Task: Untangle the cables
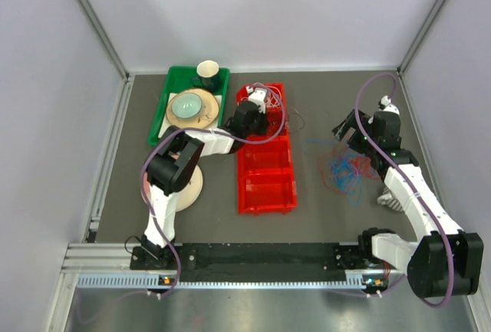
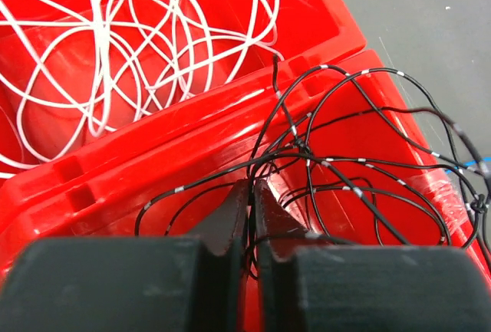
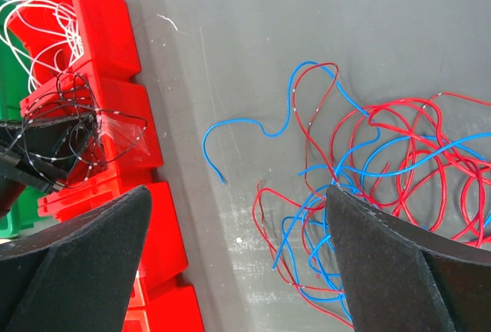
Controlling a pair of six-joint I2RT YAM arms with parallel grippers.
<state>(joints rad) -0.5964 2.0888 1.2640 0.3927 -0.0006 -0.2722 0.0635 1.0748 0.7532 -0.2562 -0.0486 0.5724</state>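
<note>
"Where do the cables lie?"

"White wires (image 2: 115, 41) coil in the red bin (image 2: 330, 33), upper left of the left wrist view. Black wires (image 2: 360, 171) loop in the next compartment. Red and blue wires (image 3: 399, 163) sprawl on the table (image 3: 307, 25), right side."

"And the fingers?"

"Left gripper (image 2: 251, 194) is pinched on the black wires; right gripper (image 3: 239, 194) is spread wide, holding nothing."

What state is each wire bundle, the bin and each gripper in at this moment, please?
white wires, loosely looped inside the far end compartment of the red bin.
black wires, tangled, lying in the adjacent compartment, pinched by the left gripper.
red and blue wires, tangled together on the table, ungripped.
left gripper, shut on the black wires.
right gripper, open above the red and blue wires.
</note>
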